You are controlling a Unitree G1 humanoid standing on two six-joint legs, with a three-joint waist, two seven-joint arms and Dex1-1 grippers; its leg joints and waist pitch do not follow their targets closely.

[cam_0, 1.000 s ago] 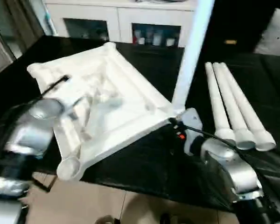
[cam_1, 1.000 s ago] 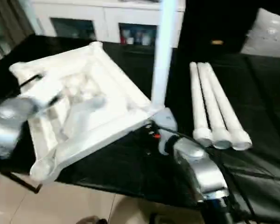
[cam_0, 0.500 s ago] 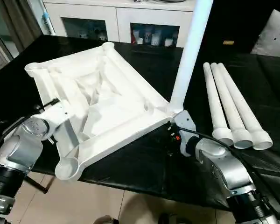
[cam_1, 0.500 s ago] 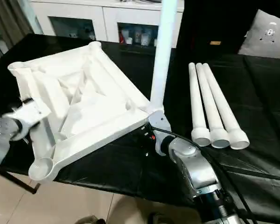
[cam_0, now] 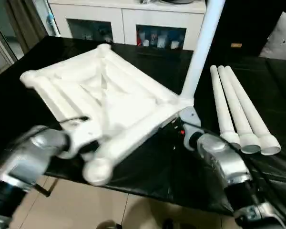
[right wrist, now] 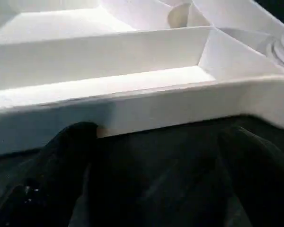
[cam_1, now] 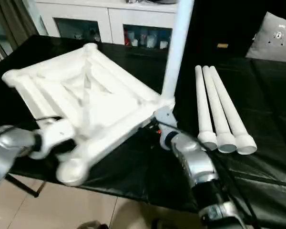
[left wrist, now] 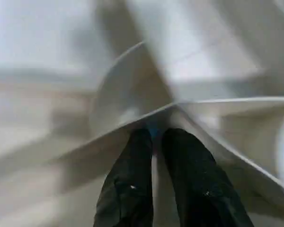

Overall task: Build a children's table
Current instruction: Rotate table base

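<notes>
The table top lies ribbed side up on the black surface, its near corner jutting past the edge, with one leg standing in the far right socket and running out of the picture. Three loose legs lie side by side to the right. The left hand pinches a thin rib of the top, its fingers narrow; motion blur hides it in the head views. The right hand gapes wide beside the top's side wall, holding nothing.
</notes>
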